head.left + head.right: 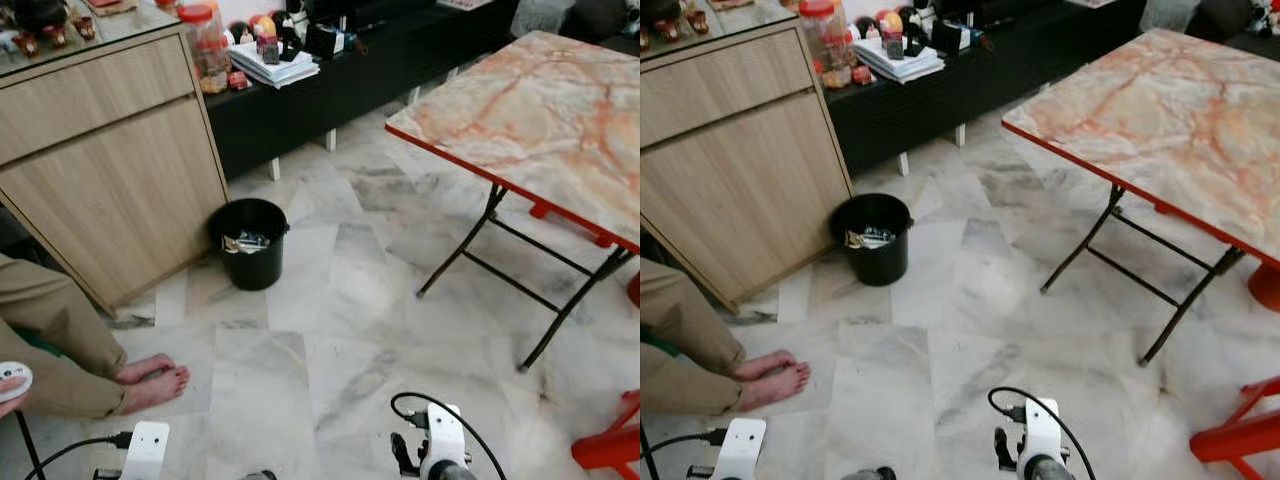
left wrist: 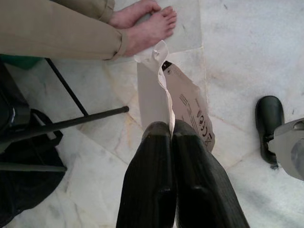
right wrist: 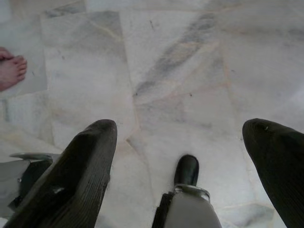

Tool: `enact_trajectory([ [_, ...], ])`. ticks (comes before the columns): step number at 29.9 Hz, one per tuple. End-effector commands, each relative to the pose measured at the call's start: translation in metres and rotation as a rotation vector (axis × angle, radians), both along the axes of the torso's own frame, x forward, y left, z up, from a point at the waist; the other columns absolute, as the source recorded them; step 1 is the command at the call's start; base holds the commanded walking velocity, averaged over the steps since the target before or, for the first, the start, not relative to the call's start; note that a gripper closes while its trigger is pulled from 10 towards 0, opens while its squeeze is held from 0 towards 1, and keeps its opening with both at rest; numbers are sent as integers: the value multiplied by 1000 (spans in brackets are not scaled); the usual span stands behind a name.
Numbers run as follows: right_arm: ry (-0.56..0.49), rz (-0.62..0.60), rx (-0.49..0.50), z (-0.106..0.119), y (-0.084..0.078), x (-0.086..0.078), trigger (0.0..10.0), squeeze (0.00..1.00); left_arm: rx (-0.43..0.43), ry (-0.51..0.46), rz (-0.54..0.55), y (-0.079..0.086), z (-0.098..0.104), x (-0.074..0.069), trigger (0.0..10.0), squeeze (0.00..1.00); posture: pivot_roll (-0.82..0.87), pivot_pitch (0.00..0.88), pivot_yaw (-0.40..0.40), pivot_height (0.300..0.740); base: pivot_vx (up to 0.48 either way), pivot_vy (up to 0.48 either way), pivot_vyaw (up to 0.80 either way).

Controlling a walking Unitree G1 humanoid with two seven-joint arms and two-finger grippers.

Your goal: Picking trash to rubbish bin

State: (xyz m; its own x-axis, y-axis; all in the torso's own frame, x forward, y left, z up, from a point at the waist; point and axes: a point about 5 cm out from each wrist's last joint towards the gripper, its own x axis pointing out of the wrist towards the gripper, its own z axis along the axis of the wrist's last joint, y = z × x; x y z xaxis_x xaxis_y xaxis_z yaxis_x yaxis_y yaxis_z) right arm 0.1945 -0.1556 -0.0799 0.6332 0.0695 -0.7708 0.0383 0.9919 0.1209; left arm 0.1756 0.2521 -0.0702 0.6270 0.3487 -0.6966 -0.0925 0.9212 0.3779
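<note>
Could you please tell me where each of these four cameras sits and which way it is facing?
Left eye view: on the head, looking forward and down at the black bin; arm tops at the lower edge.
Right eye view: the same scene, showing the folding table.
Left wrist view: along the left gripper, shut on paper trash, toward the floor.
Right wrist view: along the open right gripper, toward the floor.
Shared: a person's bare feet.

One black bin [image 1: 250, 243], one folding table [image 1: 540, 110], one wooden cabinet [image 1: 100, 160], two bare feet [image 1: 152, 380].
</note>
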Motion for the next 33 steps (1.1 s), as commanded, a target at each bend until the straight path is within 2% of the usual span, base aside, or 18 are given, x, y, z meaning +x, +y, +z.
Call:
enact_trajectory([
  [1, 16, -3, 8, -2, 0, -4, 10000, 0, -3, 37, 9, -2, -5, -8, 10000, 0, 92, 157, 7, 728, 442, 0, -800],
  [3, 20, 1, 8, -2, 0, -4, 10000, 0, -3, 41, 11, -2, -5, -9, 10000, 0, 94, 161, 7, 728, 435, 0, -800],
  [12, 16, 7, -8, -3, 0, -5, 10000, 0, -1, 40, 21, 0, -5, -10, 10000, 0, 104, 169, 10, 728, 437, 0, 0],
  [15, 14, 38, -40, -2, 0, -4, 10000, 0, 0, 39, 22, 1, -5, -9, 10000, 0, 105, 169, 10, 728, 439, 0, 0],
  [27, 20, 70, -37, -3, 5, -6, 10000, 0, 1, 35, 24, 2, -4, -7, 10000, 0, 111, 170, 12, 728, 437, 0, 800],
  [33, 27, 63, -46, -4, 4, -7, 10000, 0, 4, 32, 32, 3, -3, -8, 10000, 0, 116, 169, 7, 728, 438, 0, 0],
])
